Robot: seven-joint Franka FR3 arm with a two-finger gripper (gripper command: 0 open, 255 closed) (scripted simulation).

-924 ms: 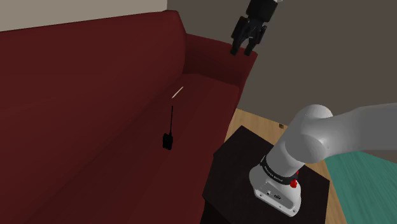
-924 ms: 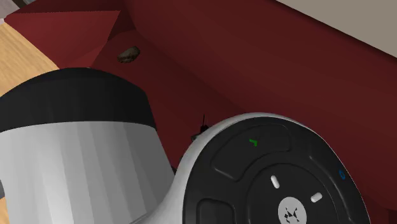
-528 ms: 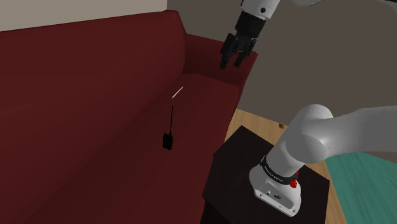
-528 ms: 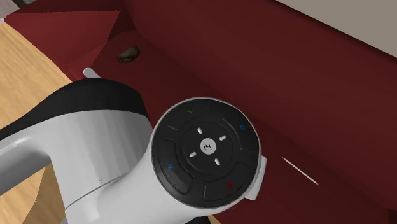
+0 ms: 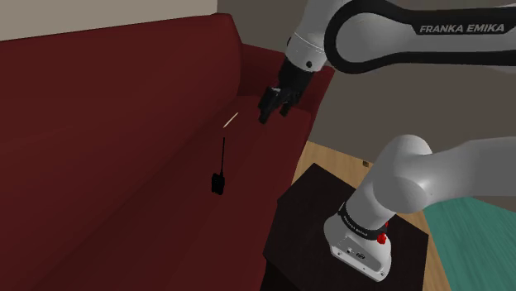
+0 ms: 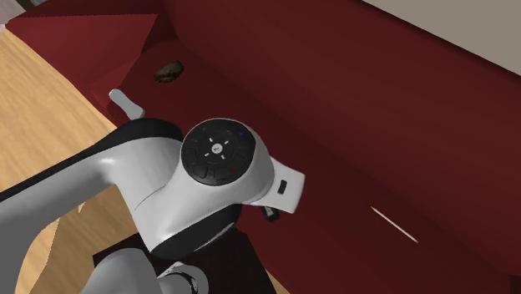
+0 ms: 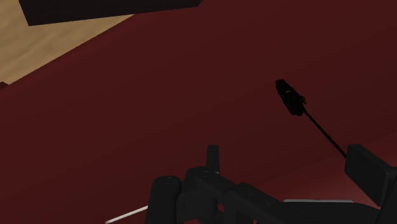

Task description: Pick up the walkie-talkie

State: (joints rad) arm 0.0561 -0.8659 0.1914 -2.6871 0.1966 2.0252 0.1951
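My gripper (image 5: 274,110): fingers spread, holding nothing, hovering over dark red sofa (image 5: 99,149) near its arm. Shoulder view, left to right: black walkie-talkie (image 5: 218,183) upright on seat, well apart from me, bare seat between; thin white stick (image 5: 231,120) nearer my fingers. Second exterior view adds brown lump (image 6: 169,72) in seat corner.

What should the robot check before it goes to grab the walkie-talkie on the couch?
1. The walkie-talkie shows plainly on the red couch: ok.
2. The gripper is open and empty: ok.
3. The gripper is over the walkie-talkie: not ok, it hangs off to one side, nearer the thin white stick.
4. The stick lies apart from the walkie-talkie: ok.
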